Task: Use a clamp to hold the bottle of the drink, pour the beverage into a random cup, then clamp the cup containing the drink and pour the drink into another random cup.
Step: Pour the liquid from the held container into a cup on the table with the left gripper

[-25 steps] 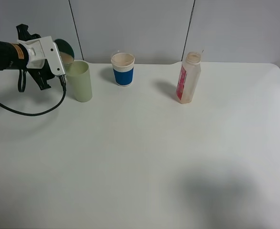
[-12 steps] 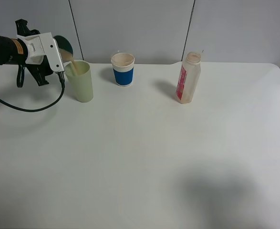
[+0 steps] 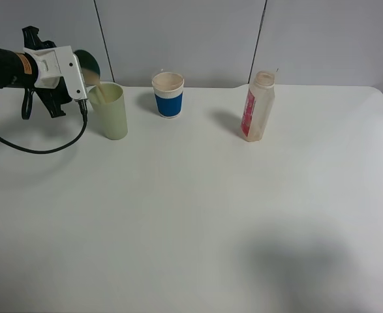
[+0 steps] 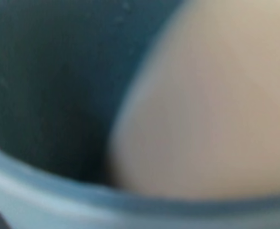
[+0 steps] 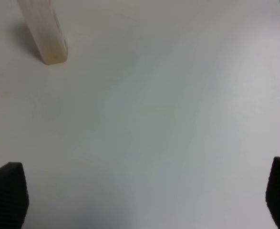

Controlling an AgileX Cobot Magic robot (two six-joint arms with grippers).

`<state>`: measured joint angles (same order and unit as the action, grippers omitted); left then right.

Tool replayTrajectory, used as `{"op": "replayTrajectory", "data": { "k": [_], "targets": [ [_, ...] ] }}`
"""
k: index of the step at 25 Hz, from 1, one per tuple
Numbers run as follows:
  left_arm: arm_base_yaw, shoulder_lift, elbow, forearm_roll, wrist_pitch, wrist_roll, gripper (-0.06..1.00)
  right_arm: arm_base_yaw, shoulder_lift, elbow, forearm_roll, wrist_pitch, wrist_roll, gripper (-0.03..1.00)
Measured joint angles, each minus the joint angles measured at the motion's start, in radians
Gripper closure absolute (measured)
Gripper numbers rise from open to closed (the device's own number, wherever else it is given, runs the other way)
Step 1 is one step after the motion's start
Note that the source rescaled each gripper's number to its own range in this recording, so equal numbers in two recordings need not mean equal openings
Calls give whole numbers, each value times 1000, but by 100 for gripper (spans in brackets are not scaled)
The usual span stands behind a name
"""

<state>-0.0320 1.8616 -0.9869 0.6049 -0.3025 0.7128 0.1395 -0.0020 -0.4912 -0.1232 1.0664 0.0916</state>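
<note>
Left fingers [image 3: 80, 75] pinching dark teal cup [image 3: 87, 65], tipped over pale green tumbler [image 3: 113, 111]; lip apparently above rim. Right fingers [image 5: 144, 200] spread, idle.

We are looking at a white table [image 3: 191, 215] filling most of the frame. Three things are standing on it along the top: a pale green cup [image 3: 111, 112] at upper left, a blue-banded paper cup [image 3: 168, 95] just left of centre, and an upright bottle [image 3: 258, 107] with a red label, right of centre.
</note>
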Motion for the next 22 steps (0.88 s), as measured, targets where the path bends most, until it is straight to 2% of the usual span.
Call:
{"op": "replayTrajectory", "data": {
  "k": [22],
  "targets": [
    [0,0,0,14,6,94,94,0,0,0,0,0,0,-3]
  ]
}}
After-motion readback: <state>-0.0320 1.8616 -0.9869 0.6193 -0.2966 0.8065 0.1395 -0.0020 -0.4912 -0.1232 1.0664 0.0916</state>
